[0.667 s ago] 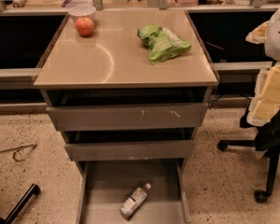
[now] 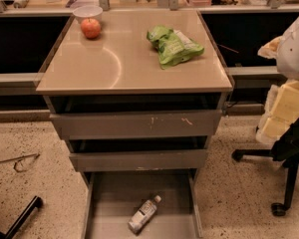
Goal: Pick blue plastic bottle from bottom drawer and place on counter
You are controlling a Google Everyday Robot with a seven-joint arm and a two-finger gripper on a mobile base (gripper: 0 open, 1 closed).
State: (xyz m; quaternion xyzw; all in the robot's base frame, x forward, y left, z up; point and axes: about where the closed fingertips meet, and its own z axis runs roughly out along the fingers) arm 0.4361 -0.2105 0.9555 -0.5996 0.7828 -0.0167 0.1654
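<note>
The blue plastic bottle [image 2: 143, 214] lies on its side on the floor of the open bottom drawer [image 2: 114, 198], white cap pointing to the back right. Above the drawers is the beige counter [image 2: 124, 63]. My arm comes in at the right edge, and the gripper [image 2: 284, 111] shows there as a pale yellowish block. It hangs beside the cabinet at about the height of the upper drawers, well up and right of the bottle and holding nothing that I can see.
A green snack bag [image 2: 173, 45], a red apple [image 2: 90, 28] and a white bowl [image 2: 87, 12] sit on the counter. Two upper drawers [image 2: 134, 124] stand slightly ajar. An office chair base [image 2: 274, 183] is on the floor to the right, and a dark leg [image 2: 25, 215] at the lower left.
The arm at the right edge has sunk a little. The bottle, drawers and counter items have not moved.
</note>
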